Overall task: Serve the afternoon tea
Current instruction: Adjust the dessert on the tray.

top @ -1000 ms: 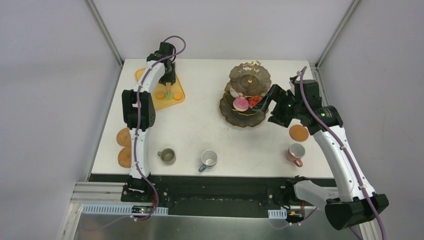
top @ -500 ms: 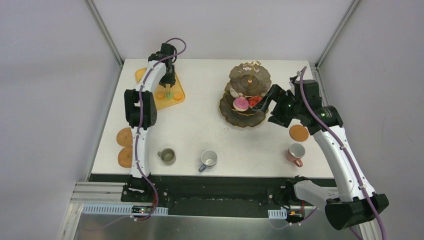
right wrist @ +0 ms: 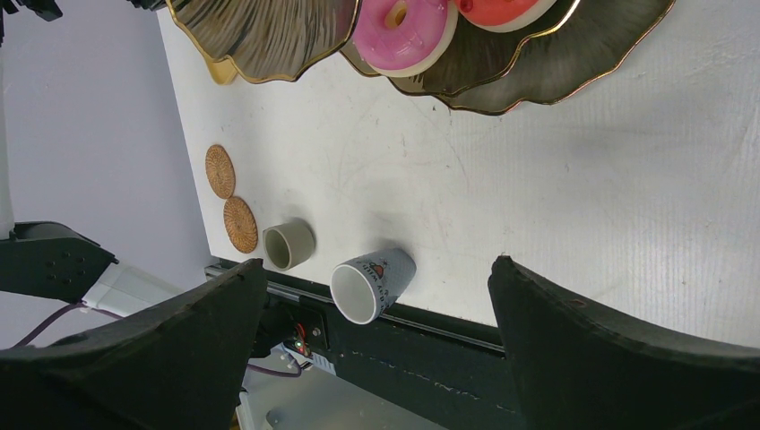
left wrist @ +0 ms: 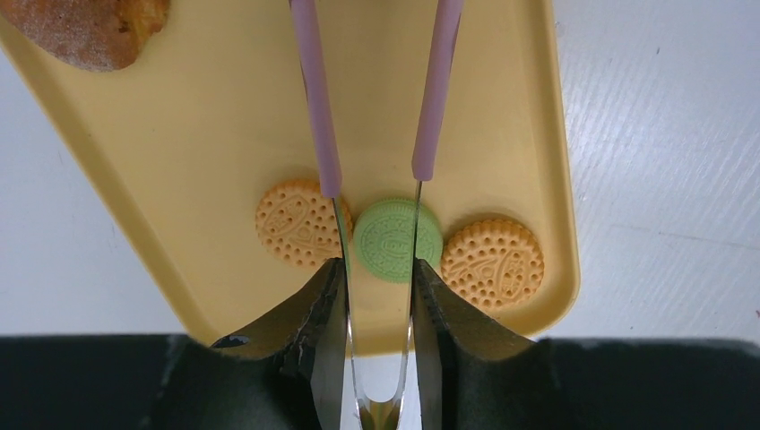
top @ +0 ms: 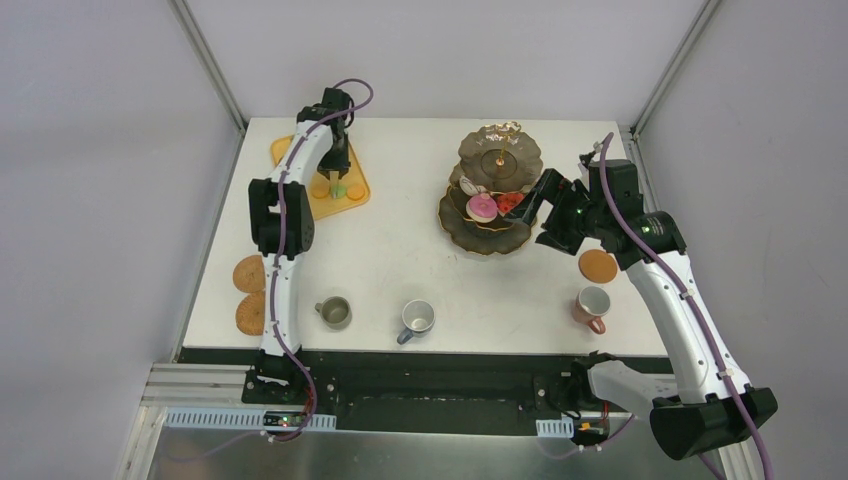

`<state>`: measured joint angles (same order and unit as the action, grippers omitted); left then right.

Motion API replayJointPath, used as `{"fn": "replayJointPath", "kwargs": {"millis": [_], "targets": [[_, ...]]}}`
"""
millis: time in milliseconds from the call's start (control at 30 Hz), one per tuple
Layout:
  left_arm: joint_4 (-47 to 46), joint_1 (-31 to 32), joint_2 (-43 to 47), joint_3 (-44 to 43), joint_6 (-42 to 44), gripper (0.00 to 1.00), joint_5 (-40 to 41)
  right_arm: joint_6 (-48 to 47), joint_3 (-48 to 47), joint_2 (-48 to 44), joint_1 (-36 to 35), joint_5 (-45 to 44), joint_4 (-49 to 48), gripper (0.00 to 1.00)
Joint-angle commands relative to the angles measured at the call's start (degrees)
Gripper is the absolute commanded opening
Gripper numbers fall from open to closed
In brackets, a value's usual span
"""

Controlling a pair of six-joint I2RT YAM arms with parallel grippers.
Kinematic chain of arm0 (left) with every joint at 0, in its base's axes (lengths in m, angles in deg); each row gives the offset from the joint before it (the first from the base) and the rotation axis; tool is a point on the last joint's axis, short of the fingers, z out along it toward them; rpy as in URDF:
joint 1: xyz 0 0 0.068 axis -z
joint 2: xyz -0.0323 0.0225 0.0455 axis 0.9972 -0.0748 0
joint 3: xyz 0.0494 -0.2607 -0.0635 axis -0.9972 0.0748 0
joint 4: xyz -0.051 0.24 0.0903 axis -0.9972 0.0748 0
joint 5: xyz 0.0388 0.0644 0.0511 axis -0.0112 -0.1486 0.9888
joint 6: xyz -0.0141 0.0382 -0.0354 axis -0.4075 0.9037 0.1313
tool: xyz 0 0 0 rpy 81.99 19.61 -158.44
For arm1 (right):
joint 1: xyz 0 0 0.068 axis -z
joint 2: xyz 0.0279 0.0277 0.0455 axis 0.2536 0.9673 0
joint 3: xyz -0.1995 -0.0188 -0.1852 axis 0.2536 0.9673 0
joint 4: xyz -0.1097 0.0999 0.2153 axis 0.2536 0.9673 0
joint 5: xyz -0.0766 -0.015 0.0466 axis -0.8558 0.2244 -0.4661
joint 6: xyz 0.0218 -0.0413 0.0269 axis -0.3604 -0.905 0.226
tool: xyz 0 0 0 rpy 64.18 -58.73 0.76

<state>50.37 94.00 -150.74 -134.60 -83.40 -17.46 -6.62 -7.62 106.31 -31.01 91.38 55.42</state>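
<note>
My left gripper [left wrist: 376, 269] is shut on the pink-handled tongs [left wrist: 318, 107] over the yellow-orange tray [left wrist: 206, 134]. The tongs' metal blades pass above a green macaron [left wrist: 394, 240], not gripping it. An orange macaron [left wrist: 296, 222] lies to its left and another [left wrist: 493, 262] to its right. A small cake [left wrist: 90, 31] lies at the tray's far corner. My right gripper [top: 545, 210] stands open beside the dark gold-rimmed stand [top: 480, 248]. The stand's middle tier carries a pink doughnut [top: 482, 207] and a red doughnut [top: 510, 202].
An olive mug [top: 334, 312], a grey-blue mug [top: 416, 319] and a pink mug [top: 592, 304] stand along the near edge. Two brown coasters [top: 248, 274] [top: 250, 313] lie at the left edge. A third coaster [top: 598, 266] lies beyond the pink mug.
My left gripper has squeezed the tongs narrower above the green macaron, and the left arm's elbow shifted slightly. The right arm has not moved.
</note>
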Motion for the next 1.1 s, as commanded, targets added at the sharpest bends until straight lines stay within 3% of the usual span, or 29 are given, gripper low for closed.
{"fn": "replayJointPath", "kwargs": {"millis": [0,467,733,900,933,967,1067], "targets": [[5.5,-0.2,6.1,-0.7,1.9,0.03,-0.9,0.1,0.4,-0.5,0.3,0.6,-1.7,0.99],[6.2,-0.6,19.3,12.8,1.9,0.05,-2.3,-0.9,0.9,-0.6,0.4,1.0,-2.8,0.99],[6.2,-4.0,19.1,11.5,-0.1,0.28,-13.0,-1.0,1.0,-0.4,0.4,1.5,-2.8,0.99],[6.7,-4.1,16.4,8.8,-1.6,0.36,-13.2,-1.0,1.4,-0.8,0.4,1.0,-2.9,0.99],[6.1,-4.1,16.2,8.7,-1.8,0.37,-12.9,-0.9,1.4,-0.7,0.4,1.0,-10.9,0.99],[5.4,-4.1,15.8,8.7,-2.0,0.38,-12.5,-1.0,1.4,-0.6,0.5,1.0,-3.9,0.99],[4.2,-4.0,14.3,8.2,-2.5,0.39,-12.1,-0.9,1.4,-0.3,0.5,1.3,-3.1,0.99]]}}
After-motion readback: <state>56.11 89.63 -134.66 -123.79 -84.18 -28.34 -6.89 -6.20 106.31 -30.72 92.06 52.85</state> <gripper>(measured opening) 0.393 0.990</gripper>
